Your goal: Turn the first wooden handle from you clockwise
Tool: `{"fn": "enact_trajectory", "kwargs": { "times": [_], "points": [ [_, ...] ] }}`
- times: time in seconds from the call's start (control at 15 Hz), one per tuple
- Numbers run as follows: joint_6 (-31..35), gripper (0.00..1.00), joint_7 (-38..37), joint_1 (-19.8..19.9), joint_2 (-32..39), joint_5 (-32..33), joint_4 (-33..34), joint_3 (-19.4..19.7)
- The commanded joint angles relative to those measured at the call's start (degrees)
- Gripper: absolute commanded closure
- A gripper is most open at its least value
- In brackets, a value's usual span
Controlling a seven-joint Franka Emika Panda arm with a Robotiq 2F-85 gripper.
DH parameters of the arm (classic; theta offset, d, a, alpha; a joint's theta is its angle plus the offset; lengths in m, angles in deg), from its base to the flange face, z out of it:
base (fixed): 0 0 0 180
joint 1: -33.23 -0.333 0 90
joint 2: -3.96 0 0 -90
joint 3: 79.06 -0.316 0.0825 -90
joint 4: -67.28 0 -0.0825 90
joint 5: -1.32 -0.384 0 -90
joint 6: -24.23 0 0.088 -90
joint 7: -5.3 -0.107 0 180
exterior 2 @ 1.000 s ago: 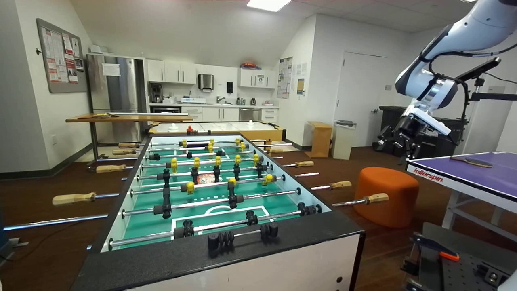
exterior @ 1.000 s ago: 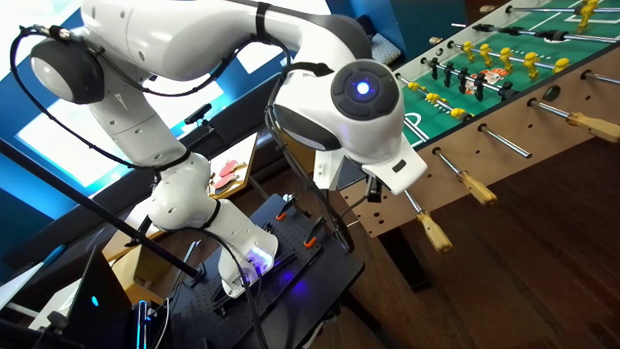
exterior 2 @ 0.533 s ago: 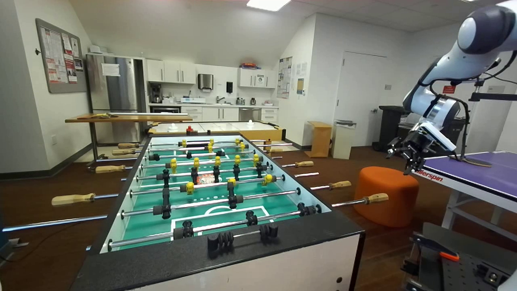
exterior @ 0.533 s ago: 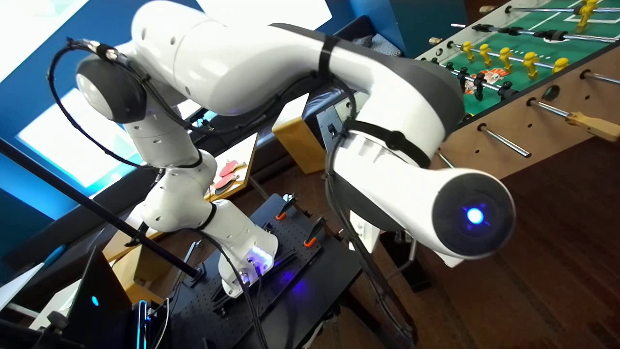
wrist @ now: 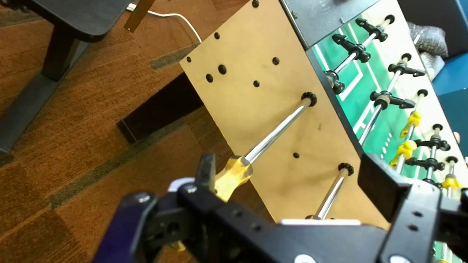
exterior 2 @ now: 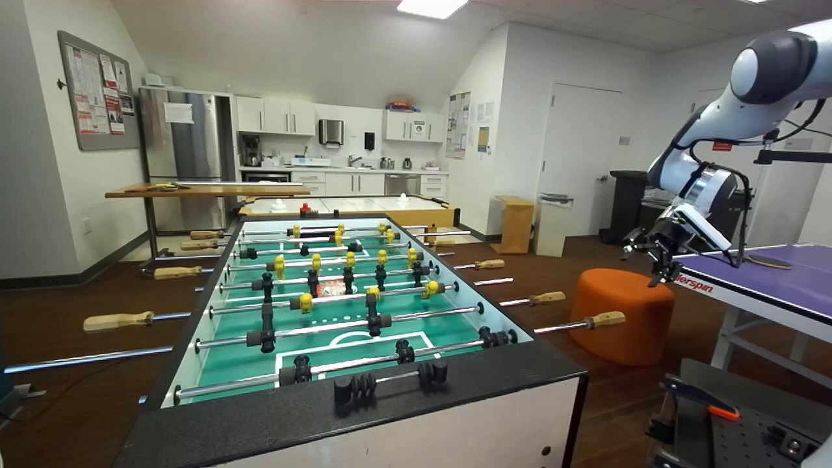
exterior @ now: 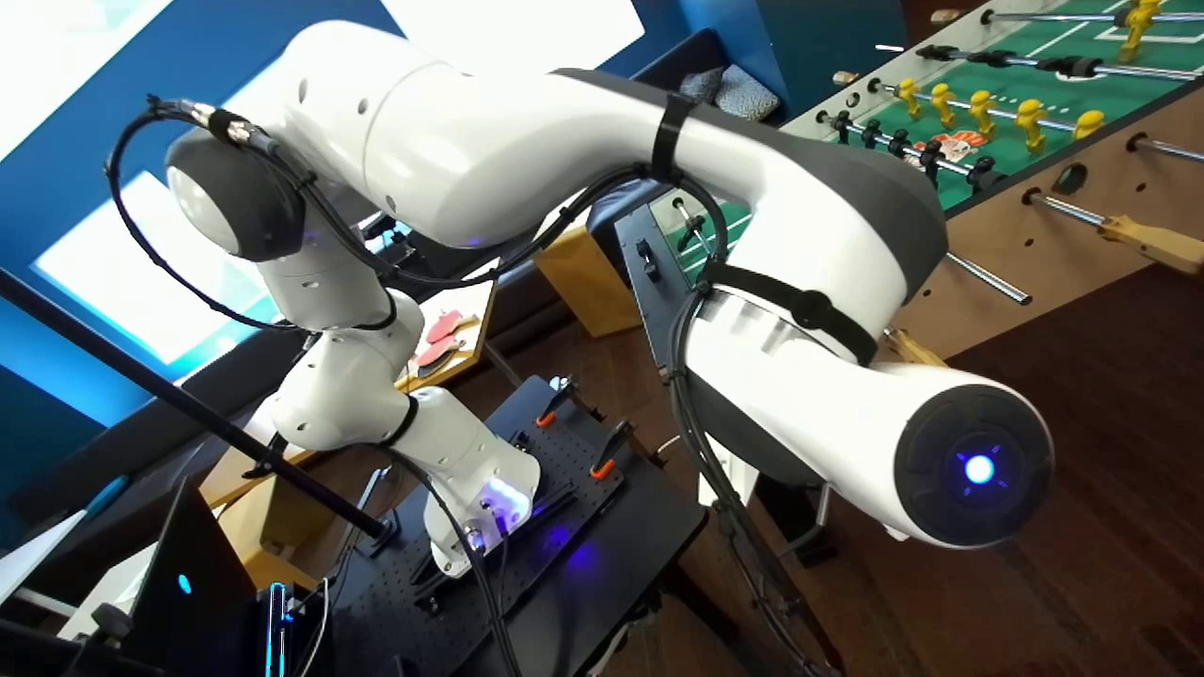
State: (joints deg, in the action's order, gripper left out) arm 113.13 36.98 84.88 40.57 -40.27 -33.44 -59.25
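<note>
The nearest wooden handle [exterior 2: 608, 318] sits at the end of a metal rod on the side of the foosball table [exterior 2: 507, 372]. In the wrist view this handle [wrist: 236, 173] shows just inside the left finger [wrist: 206, 170], which covers its lower part. My gripper [wrist: 294, 177] is wide open with nothing between its fingers. In an exterior view the gripper [exterior 2: 642, 263] is above the handle and apart from it. In an exterior view the arm [exterior: 809, 385] hides the gripper and the nearest handle.
A second rod [wrist: 331, 195] runs beside the first; its wooden handle [exterior 2: 548, 297] shows farther along the table side. An orange stool [exterior 2: 624, 315] stands behind the handles. A purple ping-pong table [exterior 2: 760, 276] and the robot's black cart [exterior: 611, 555] are nearby.
The arm has swung and lowered, its wrist moving right and down in an exterior view, now covering the nearest handle. The gripper is lower than before. In the last half second it moved only slightly.
</note>
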Motion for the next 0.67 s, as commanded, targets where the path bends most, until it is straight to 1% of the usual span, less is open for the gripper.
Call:
{"fn": "enact_trajectory", "kwargs": {
  "times": [0.0,0.33,0.6],
  "points": [
    [-0.1,0.00,1.1,3.1,1.3,-0.3,1.5,-3.1],
    [-0.1,0.00,9.4,8.9,7.0,-1.4,6.0,-6.2],
    [-2.3,0.00,16.1,14.6,12.4,-0.7,11.0,-8.9]
  ]
}}
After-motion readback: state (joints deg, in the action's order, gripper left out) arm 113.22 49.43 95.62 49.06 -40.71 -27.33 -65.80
